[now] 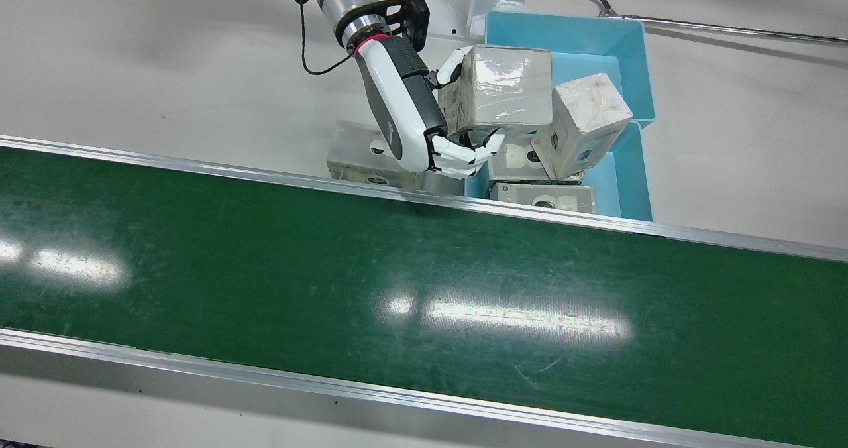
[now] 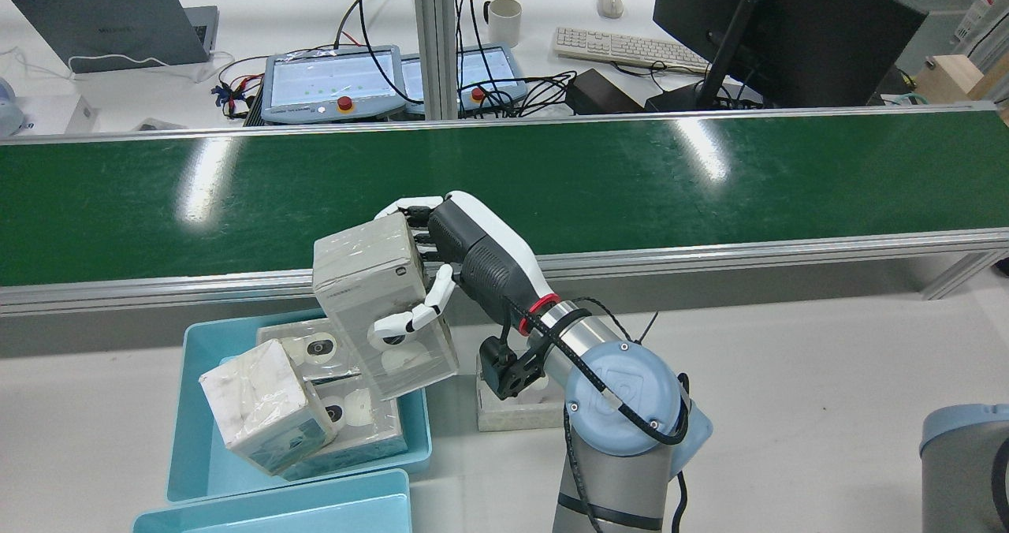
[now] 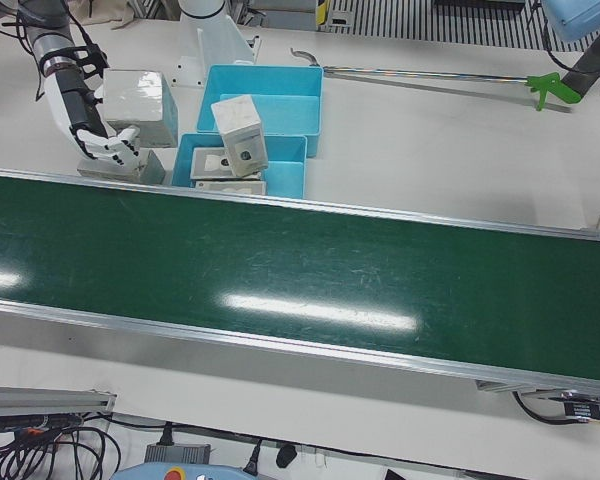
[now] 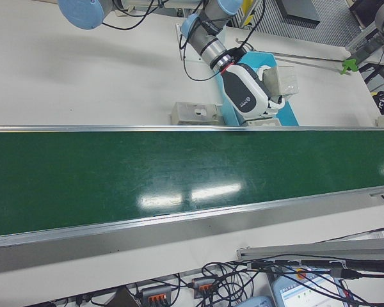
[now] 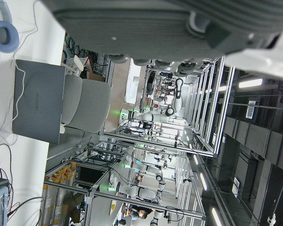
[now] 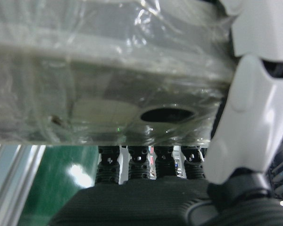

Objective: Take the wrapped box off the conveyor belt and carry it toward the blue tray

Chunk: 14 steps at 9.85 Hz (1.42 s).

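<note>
My right hand (image 1: 424, 120) is clamped around the wrapped box (image 1: 505, 90), holding it in the air over the near edge of the blue tray (image 1: 633, 169), clear of the green belt (image 1: 331, 269). My left hand shows across the top of its own camera view, and its fingers stand open. The laptop (image 2: 110, 24) and monitor (image 2: 788, 20) behind the belt both read HUAWEI.

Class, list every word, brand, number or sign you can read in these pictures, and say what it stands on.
"HUAWEI": back of the monitor, rear view.
"HUAWEI": lid of the grey laptop, left hand view.
Print on the wrapped box held by the right hand: too small to read.
Logo on the hand's shell: blurred.
</note>
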Each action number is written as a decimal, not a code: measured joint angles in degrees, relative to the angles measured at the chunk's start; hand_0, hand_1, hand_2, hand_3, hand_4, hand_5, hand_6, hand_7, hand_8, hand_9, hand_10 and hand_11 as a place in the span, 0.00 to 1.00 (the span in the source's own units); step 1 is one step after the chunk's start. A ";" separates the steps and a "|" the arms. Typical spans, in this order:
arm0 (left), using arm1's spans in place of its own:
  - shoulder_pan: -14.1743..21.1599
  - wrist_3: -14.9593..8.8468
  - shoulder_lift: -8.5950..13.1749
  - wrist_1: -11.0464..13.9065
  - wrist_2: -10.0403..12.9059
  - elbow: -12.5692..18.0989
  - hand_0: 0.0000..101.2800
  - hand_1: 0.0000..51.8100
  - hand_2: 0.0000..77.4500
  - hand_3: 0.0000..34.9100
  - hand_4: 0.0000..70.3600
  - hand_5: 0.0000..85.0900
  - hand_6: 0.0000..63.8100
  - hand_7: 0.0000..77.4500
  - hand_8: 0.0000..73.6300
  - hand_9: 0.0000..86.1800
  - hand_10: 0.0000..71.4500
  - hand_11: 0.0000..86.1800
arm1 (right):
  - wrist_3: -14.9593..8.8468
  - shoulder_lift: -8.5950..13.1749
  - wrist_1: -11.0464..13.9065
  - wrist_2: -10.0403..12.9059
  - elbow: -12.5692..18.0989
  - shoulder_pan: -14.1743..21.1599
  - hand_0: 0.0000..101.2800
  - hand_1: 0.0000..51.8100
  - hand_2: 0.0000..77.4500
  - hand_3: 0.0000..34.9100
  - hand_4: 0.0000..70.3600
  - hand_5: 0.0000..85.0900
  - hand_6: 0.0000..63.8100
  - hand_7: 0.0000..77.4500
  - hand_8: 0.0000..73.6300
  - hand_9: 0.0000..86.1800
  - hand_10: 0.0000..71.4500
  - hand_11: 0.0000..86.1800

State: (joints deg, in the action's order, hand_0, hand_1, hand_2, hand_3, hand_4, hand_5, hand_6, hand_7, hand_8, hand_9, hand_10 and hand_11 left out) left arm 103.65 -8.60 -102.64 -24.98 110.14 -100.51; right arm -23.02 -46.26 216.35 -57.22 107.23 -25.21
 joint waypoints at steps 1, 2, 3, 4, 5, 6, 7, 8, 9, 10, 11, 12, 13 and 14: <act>0.00 0.00 0.00 0.00 0.00 0.00 0.00 0.00 0.01 0.00 0.00 0.01 0.00 0.01 0.01 0.00 0.01 0.00 | -0.10 0.52 -2.31 0.08 -1.56 1.17 0.48 0.00 0.48 0.01 0.62 0.51 0.62 0.89 0.73 0.80 0.73 0.63; 0.00 0.00 0.00 0.00 0.00 0.00 0.00 0.00 0.01 0.00 0.00 0.01 0.00 0.01 0.01 0.00 0.01 0.00 | -0.15 0.78 -4.02 0.13 -2.32 1.96 0.48 0.00 0.48 0.01 0.62 0.51 0.62 0.89 0.73 0.80 0.73 0.63; 0.00 0.00 0.00 0.00 0.00 0.00 0.00 0.00 0.01 0.00 0.00 0.01 0.00 0.01 0.01 0.00 0.01 0.00 | -0.17 0.93 -5.02 0.09 -2.68 2.42 0.48 0.00 0.49 0.02 0.56 0.54 0.64 0.90 0.69 0.84 0.72 0.81; 0.00 0.00 0.00 0.00 0.00 0.00 0.00 0.00 0.01 0.00 0.00 0.01 0.00 0.01 0.01 0.00 0.01 0.00 | -0.16 0.98 -5.55 -0.09 -2.85 2.64 0.48 0.00 0.49 0.02 0.56 0.54 0.64 0.90 0.69 0.84 0.72 0.81; 0.00 0.00 0.00 0.00 0.00 0.00 0.00 0.00 0.01 0.00 0.00 0.01 0.00 0.01 0.01 0.00 0.01 0.00 | -0.14 0.98 -5.81 -0.33 -2.90 2.76 0.53 0.02 0.30 0.09 0.43 0.51 0.51 0.71 0.47 0.62 0.54 0.70; 0.00 0.00 0.00 0.00 0.00 0.00 0.00 0.00 0.01 0.00 0.00 0.01 0.00 0.01 0.01 0.00 0.01 0.01 | -0.12 0.98 -5.93 -0.51 -2.93 2.82 0.53 0.02 0.30 0.18 0.29 0.40 0.41 0.61 0.33 0.53 0.42 0.62; 0.00 0.00 0.00 0.00 0.00 0.00 0.00 0.00 0.01 0.00 0.00 0.01 0.00 0.01 0.01 0.00 0.01 0.01 | -0.11 0.98 -5.98 -0.60 -2.93 2.88 0.53 0.25 0.14 0.18 0.29 0.40 0.41 0.61 0.33 0.53 0.42 0.62; 0.00 0.00 0.00 0.00 0.00 0.00 0.00 0.00 0.01 0.00 0.00 0.01 0.00 0.01 0.01 0.00 0.01 0.00 | -0.10 0.98 -6.00 -0.67 -2.90 2.92 0.49 0.46 0.11 0.27 0.16 0.29 0.29 0.52 0.18 0.42 0.31 0.54; 0.00 0.00 0.00 0.00 0.00 0.00 0.00 0.00 0.01 0.00 0.00 0.01 0.00 0.01 0.01 0.00 0.01 0.01 | -0.10 0.99 -6.02 -0.73 -2.79 2.92 0.49 0.15 0.12 0.46 0.18 0.11 0.17 0.46 0.01 0.34 0.13 0.44; 0.00 0.00 0.00 0.00 0.00 0.00 0.00 0.00 0.01 0.00 0.00 0.01 0.00 0.01 0.01 0.00 0.01 0.01 | -0.08 0.99 -6.02 -0.75 -2.62 2.91 0.49 0.36 0.06 0.46 0.20 0.17 0.03 0.32 0.00 0.18 0.00 0.34; 0.00 0.00 0.00 0.00 0.00 0.00 0.00 0.00 0.01 0.00 0.00 0.01 0.00 0.01 0.01 0.00 0.01 0.00 | -0.03 0.98 -6.00 -0.82 -2.31 2.92 0.49 0.36 0.06 0.48 0.20 0.17 0.07 0.23 0.00 0.03 0.00 0.15; 0.00 0.00 0.00 0.00 0.00 0.00 0.00 0.00 0.01 0.00 0.00 0.01 0.00 0.01 0.01 0.00 0.01 0.01 | 0.02 0.82 -5.93 -0.91 -1.29 2.92 0.49 0.28 0.15 0.45 0.20 0.17 0.08 0.26 0.00 0.02 0.00 0.03; 0.00 0.00 0.00 0.00 0.00 0.00 0.00 0.00 0.01 0.00 0.00 0.01 0.00 0.01 0.01 0.00 0.01 0.00 | 0.08 0.22 -5.73 -0.98 0.85 2.66 0.49 0.31 0.13 0.53 0.21 0.15 0.08 0.27 0.00 0.03 0.00 0.01; 0.00 0.00 0.00 0.00 0.00 0.00 0.00 0.00 0.01 0.00 0.00 0.01 0.00 0.01 0.01 0.00 0.01 0.00 | 0.14 -0.72 -5.36 -1.32 3.41 1.59 0.49 0.31 0.13 0.53 0.21 0.15 0.08 0.27 0.00 0.03 0.00 0.01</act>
State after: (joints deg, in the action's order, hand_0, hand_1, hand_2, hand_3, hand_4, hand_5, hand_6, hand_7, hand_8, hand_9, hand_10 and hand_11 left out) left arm 103.64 -8.59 -102.64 -24.98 110.14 -100.51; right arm -22.88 -46.98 210.99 -58.54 110.64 -23.62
